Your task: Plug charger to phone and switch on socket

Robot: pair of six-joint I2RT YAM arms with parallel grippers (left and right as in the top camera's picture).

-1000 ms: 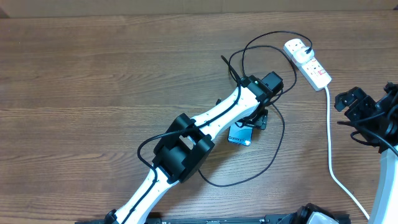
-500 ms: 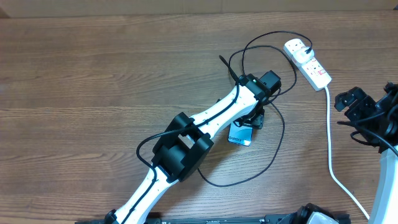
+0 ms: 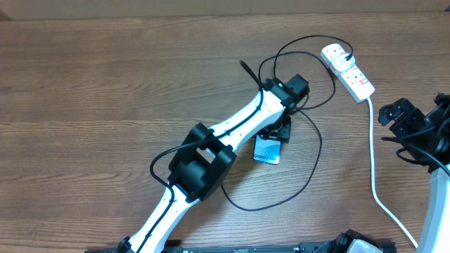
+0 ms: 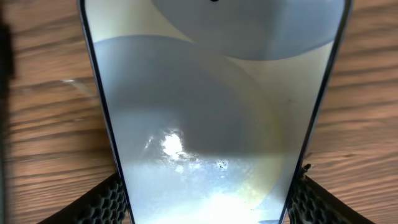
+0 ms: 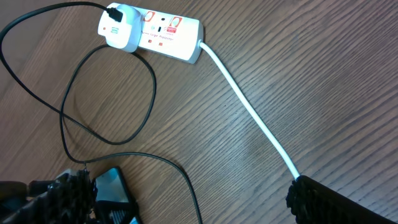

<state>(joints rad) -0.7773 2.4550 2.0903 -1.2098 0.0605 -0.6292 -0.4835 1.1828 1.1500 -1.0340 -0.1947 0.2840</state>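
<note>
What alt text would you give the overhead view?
The left gripper sits over the lit phone on a wooden table, amid loops of the black charger cable. The white socket lies at the far right, near the open right gripper.

Robotics lab: a white-and-black robot arm (image 3: 239,126) stretches over a wood-grain worktop (image 3: 91,98), a second arm (image 3: 422,133) stands at its edge, power strip (image 3: 348,70) and black cable (image 3: 321,144) between.

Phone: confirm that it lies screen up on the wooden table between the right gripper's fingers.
Not the right. The phone lies screen up on the wooden table between the fingers of the left gripper, as the left wrist view shows.
</note>
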